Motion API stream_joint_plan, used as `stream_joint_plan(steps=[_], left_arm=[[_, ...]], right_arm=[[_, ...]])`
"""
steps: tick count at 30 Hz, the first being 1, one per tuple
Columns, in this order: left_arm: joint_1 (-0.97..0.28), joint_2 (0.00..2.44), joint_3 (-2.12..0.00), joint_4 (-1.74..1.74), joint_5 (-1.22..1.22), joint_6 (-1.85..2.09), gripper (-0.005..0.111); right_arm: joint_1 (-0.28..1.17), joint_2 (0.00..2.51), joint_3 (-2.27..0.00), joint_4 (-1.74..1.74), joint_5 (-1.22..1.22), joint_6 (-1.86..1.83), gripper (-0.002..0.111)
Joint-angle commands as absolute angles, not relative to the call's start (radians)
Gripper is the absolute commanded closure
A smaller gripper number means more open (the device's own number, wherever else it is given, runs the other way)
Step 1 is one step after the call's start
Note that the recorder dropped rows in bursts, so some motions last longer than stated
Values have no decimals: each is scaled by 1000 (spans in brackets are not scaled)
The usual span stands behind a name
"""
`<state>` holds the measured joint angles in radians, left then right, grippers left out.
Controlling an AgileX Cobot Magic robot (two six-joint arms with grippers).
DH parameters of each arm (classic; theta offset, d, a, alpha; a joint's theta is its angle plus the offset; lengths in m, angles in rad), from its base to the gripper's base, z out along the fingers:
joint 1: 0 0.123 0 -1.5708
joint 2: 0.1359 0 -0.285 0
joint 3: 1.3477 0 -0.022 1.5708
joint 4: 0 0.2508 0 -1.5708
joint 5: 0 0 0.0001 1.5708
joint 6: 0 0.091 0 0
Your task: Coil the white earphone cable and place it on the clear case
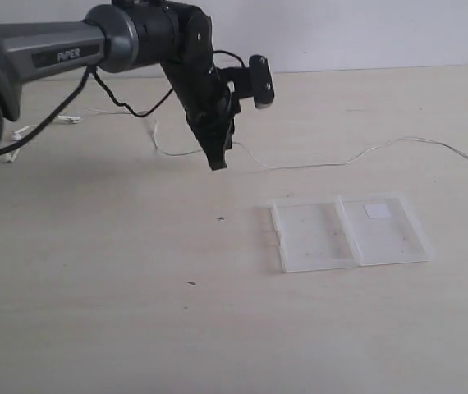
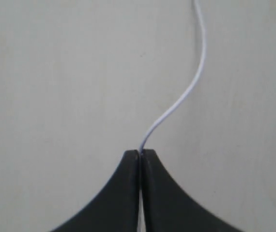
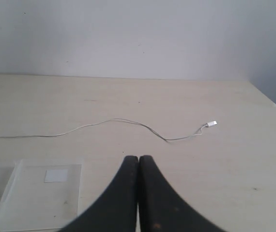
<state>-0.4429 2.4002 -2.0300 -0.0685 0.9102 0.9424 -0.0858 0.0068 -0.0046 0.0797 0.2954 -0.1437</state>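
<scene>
White earphone cable [image 1: 300, 166] is lying strung out across the table [image 1: 94, 328], apart from the clear case [image 1: 316, 238]. The left gripper [image 2: 140, 154] is pinching it (jaws fully together), while the right gripper [image 3: 138, 162] is sitting closed and empty. Coiling is probably only beginning, and the next move is calling for gathering slack into loops.

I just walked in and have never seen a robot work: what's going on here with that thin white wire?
The left claw is shut on the white earphone cable, pinching it between its tips just above the table. The rest of the cable trails loosely across the table, not coiled yet. The clear case lies open and flat nearby with nothing on it. The right claw is shut and holds nothing.
</scene>
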Motion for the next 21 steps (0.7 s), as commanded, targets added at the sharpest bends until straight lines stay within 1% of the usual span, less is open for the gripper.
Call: stream_joint_plan(steps=[1, 7, 14, 21], left_arm=[[-439, 2288, -2034, -66, 919, 870, 107], [-439, 2141, -2034, -66, 968, 786, 107], [-439, 1978, -2034, -66, 968, 690, 107], [-439, 1852, -2034, -66, 1016, 647, 107]], right_arm=[[-82, 0, 0, 80, 290, -143, 108], [-82, 0, 0, 80, 290, -143, 108], [-82, 0, 0, 80, 290, -143, 108], [-82, 0, 0, 80, 290, -143, 108]])
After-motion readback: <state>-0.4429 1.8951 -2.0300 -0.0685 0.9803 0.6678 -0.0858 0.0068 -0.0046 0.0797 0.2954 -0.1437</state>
